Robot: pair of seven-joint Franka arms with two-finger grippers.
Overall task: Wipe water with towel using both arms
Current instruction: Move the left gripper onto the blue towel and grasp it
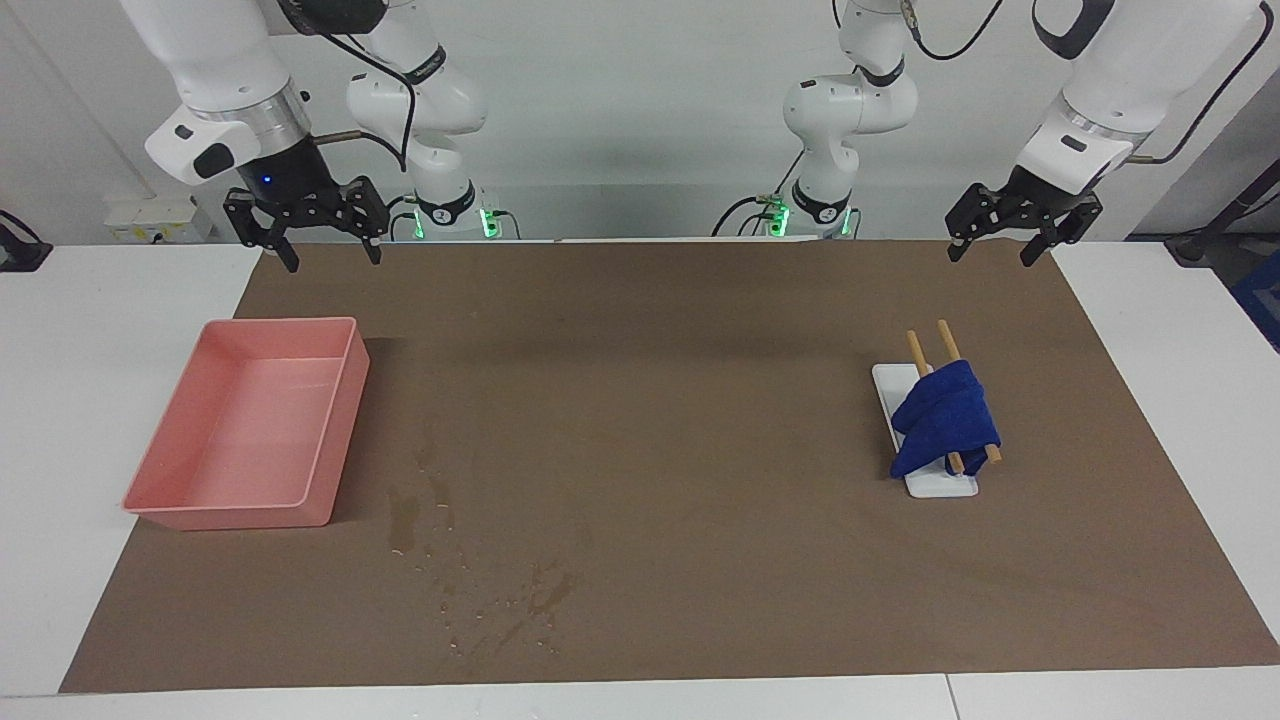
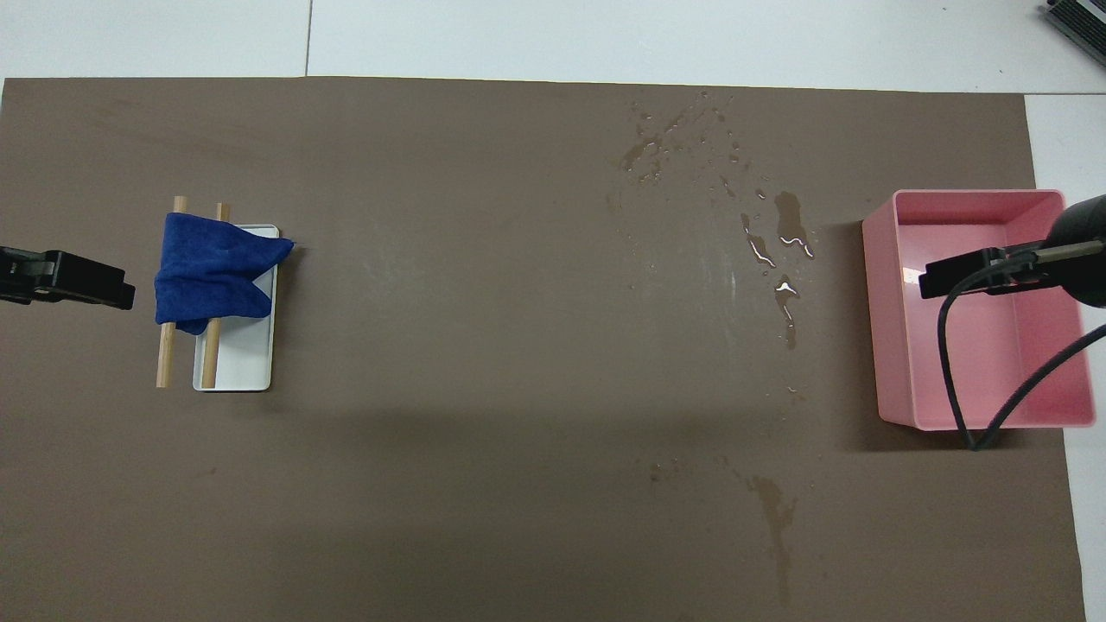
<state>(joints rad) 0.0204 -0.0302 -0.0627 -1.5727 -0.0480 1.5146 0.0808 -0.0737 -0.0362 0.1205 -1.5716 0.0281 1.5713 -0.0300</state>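
Observation:
The deep-blue towel hangs over two wooden rods on a small white stand toward the left arm's end of the brown mat. The water lies as dark blotches and shiny droplets on the mat beside the pink tray and farther from the robots. My left gripper is open and empty, raised over the mat near the towel stand. My right gripper is open and empty, raised near the pink tray.
The pink tray stands empty on the mat toward the right arm's end. A faint wet streak lies nearer to the robots. Two smaller white arms with green lights stand at the robots' edge.

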